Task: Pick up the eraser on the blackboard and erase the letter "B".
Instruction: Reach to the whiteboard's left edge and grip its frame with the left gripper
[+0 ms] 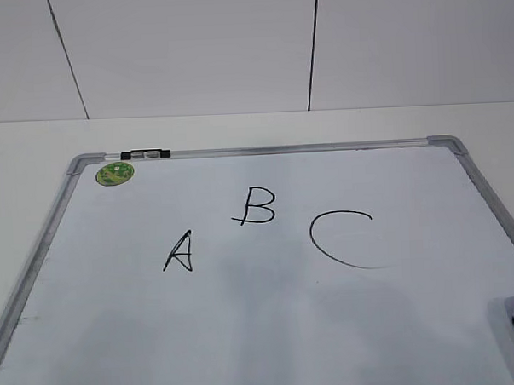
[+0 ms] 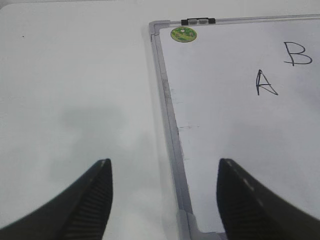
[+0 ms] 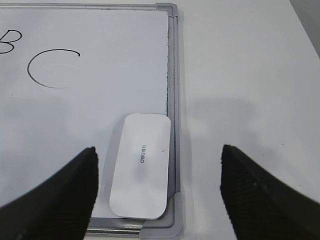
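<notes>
A pale table [image 1: 16,152] carries the blackboard [image 1: 271,328], a large white writing surface in a silver-grey frame with rounded grey corner caps, lying flat and filling most of the exterior view. Behind the board's far edge rises a white panelled wall [image 1: 191,50] with two dark seams. Near the middle of the board, three black marker letters run in a row: an "A" [image 1: 179,251] toward the left, the letter "B" [image 1: 256,205] slightly farther back, and a large "C" [image 1: 340,238] to the right, all intact. The eraser [image 3: 140,165], a white rounded block with small grey lettering on its glossy top, lies flat in the board's near right corner, its long side just beside the right frame rail, well apart from the "B". On the board's far rail near the left corner sits a small black-and-grey clip [image 1: 145,154], and just inside that corner a round green sticker [image 1: 114,173]. The right pincer [image 3: 159,185] hovers above the eraser, jaws spread wide on either side of it, gripping nothing. The left pincer [image 2: 165,197] hangs over the board's near left corner, jaws likewise apart, straddling the left frame rail, one over the table, one over the board.
</notes>
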Robot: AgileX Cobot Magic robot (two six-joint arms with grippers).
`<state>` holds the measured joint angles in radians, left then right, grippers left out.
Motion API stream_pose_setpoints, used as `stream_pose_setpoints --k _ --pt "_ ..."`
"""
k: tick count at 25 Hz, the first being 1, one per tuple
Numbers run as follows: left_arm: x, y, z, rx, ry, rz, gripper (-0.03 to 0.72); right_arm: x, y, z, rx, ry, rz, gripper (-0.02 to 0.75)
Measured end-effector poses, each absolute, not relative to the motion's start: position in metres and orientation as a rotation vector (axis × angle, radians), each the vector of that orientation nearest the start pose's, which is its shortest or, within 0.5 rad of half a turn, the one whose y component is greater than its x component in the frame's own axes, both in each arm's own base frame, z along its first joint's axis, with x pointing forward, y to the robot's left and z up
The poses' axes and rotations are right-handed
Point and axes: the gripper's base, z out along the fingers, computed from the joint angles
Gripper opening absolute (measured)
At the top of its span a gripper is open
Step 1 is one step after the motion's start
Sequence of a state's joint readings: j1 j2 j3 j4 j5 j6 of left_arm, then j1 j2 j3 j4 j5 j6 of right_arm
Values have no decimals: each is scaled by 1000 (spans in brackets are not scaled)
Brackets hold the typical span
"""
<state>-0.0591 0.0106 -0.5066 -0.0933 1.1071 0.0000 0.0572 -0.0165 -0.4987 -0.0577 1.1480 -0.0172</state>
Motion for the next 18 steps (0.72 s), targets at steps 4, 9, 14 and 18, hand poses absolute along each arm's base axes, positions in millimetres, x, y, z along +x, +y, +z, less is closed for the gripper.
stream_pose_setpoints --k 4,9,14,18 --pt "-7 -7 276 69 2093 -148 486 -11 -5 270 -72 2114 -46 594" --pt "-7 -7 276 69 2093 -148 482 -11 -5 270 -72 2114 -46 594" --pt "-7 -7 276 69 2093 -148 480 -11 -5 270 -72 2114 -46 594" --pt "-7 -7 276 69 2093 -148 478 -11 -5 270 -72 2114 -46 594"
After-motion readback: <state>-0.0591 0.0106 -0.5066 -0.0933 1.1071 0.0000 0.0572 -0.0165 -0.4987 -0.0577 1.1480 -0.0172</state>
